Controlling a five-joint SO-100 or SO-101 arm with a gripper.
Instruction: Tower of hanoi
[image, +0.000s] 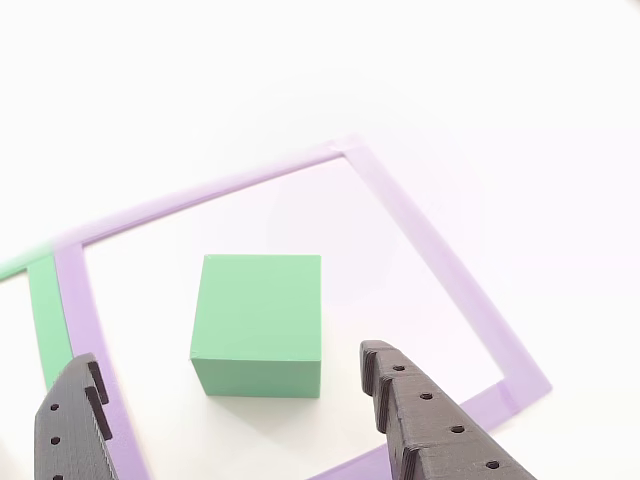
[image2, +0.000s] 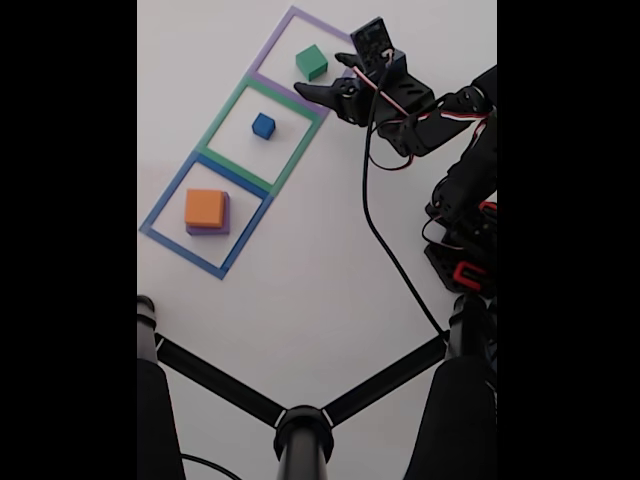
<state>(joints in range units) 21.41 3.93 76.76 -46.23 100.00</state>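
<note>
The green block sits alone inside the purple square outline. In the other view my open gripper has its two dark fingers on either side of the block's near edge, without touching it. The fixed view shows the gripper open just beside the green block at the top. The small blue block rests inside the green outline. The orange block lies stacked on the purple block inside the blue outline.
The three outlines run in a diagonal row on a white table. The arm's body and cables stand at the right. A black tripod-like frame crosses the bottom of the fixed view.
</note>
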